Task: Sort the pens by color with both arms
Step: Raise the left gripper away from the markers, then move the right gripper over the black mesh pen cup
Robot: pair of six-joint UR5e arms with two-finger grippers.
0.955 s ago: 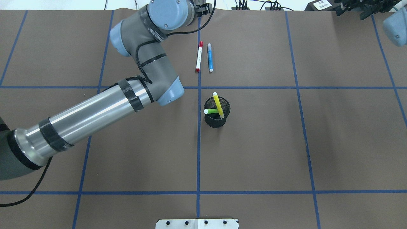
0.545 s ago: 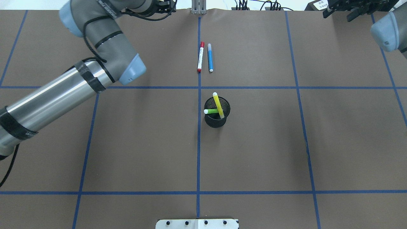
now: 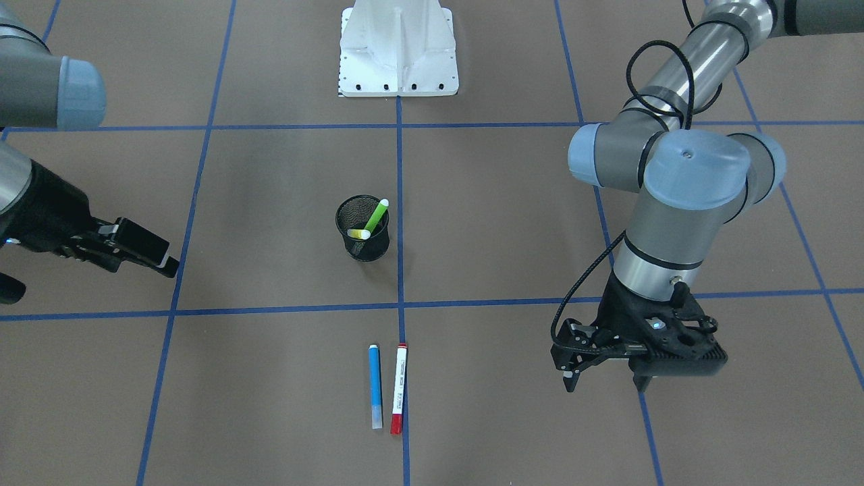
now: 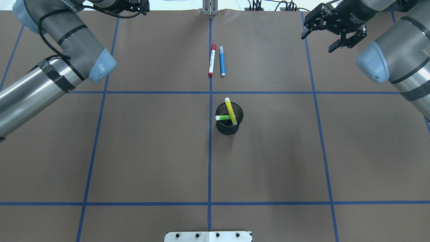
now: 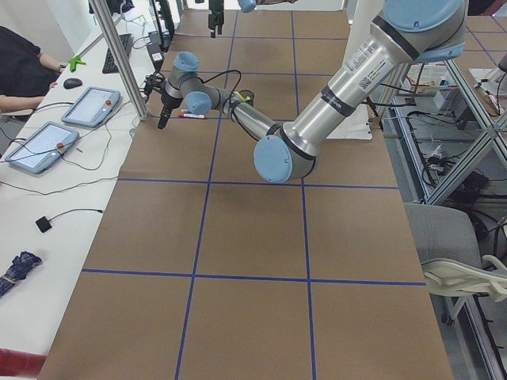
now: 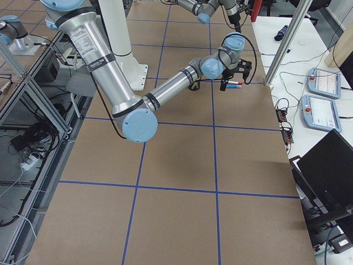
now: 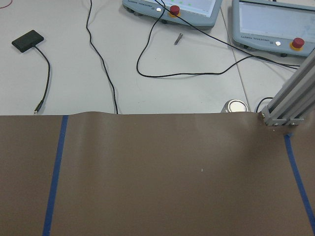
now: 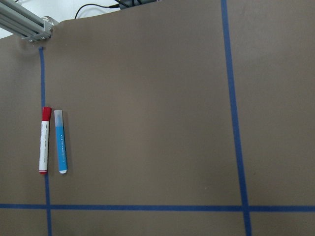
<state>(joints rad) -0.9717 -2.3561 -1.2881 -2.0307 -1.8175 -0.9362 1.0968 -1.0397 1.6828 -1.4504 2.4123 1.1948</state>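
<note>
My table cover [image 4: 151,151] is brown, crossed by a blue tape grid [image 4: 209,161]. At centre frame the mesh cup [image 4: 227,129] is black; its yellow pen [image 4: 230,111] and green pen [image 4: 224,117] have pale caps. Higher up, the blue pen [image 4: 222,62] is pale-capped and the white pen [image 4: 210,64] red-capped. My left arm [image 4: 70,47] and right arm [image 4: 399,50] are grey and silver, with light-blue caps.

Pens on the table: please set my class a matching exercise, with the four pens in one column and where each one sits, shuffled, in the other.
Column one
1. yellow pen
2. green pen
3. blue pen
4. white pen with red cap

Column two
A. lies flat, partly over a blue tape line
B. stands in the mesh cup, leaning toward the robot's left
C. lies flat, clear of the tape, beside another pen
D. stands in the mesh cup, leaning toward the two flat pens

Pairs: 1-D, 2-B, 3-C, 4-A
</note>
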